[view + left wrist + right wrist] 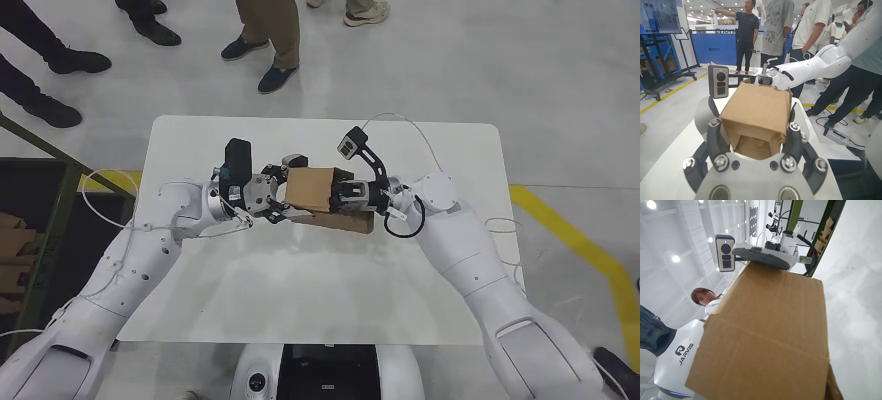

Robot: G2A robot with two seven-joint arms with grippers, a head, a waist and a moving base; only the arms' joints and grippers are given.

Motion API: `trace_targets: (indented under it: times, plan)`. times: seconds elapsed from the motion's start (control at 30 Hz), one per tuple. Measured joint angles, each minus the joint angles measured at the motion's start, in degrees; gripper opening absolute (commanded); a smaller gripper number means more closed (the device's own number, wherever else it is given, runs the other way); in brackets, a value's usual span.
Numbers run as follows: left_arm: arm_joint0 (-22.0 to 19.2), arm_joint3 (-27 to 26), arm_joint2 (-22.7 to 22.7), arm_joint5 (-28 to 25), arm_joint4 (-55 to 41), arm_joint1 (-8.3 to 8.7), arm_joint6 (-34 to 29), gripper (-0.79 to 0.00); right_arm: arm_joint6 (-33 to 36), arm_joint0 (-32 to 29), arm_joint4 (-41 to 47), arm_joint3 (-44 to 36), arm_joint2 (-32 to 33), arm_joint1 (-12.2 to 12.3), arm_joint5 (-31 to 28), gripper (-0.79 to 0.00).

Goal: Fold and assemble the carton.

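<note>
A brown cardboard carton (312,190) is held over the middle of the white table (300,290), between my two grippers. My left gripper (264,196) is open around its left end. In the left wrist view that gripper (753,108) has a black finger (715,132) against each side wall of the carton (757,109), whose open end faces the camera. My right gripper (352,194) sits against the carton's right end, and a flap (345,223) hangs below it. The right wrist view has the carton (761,332) close up, with a grey pad (762,256) of the left gripper on its far edge.
Several people stand on the floor beyond the table's far edge (320,120). A green frame with stacked cardboard (15,255) stands to the left of the table. A yellow floor line (570,240) runs on the right. White cables trail from both arms.
</note>
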Motion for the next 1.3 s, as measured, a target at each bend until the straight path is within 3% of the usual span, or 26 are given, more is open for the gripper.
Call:
trace_targets:
  times: [0.27, 0.43, 0.77, 0.9, 1.3]
  plan:
    - [0.29, 0.15, -0.47, 0.00, 0.07, -0.05, 0.66, -0.166, -0.05, 0.27, -0.52, 0.30, 1.03, 0.34, -0.33, -0.785]
    - [0.49, 0.41, -0.97, 0.00, 0.37, 0.02, 1.41, -0.234, -0.07, 0.23, -0.88, -0.13, 1.18, 0.45, -0.25, -0.785]
    - [1.05, 0.60, -1.71, 0.00, 0.88, 0.08, 2.43, -0.262, -0.49, 0.51, -1.36, -0.16, 1.67, 0.65, -0.33, -0.785]
    - [1.18, 0.69, -1.92, 0.00, 1.10, 0.12, 2.75, -0.342, -0.55, 0.62, -1.29, 0.12, 2.61, 0.94, -0.50, -0.785]
    - [0.90, 1.25, -1.95, 0.00, 1.09, 0.35, 3.40, -0.342, -0.86, 0.34, -1.67, 0.02, 4.32, 1.60, -0.63, -0.785]
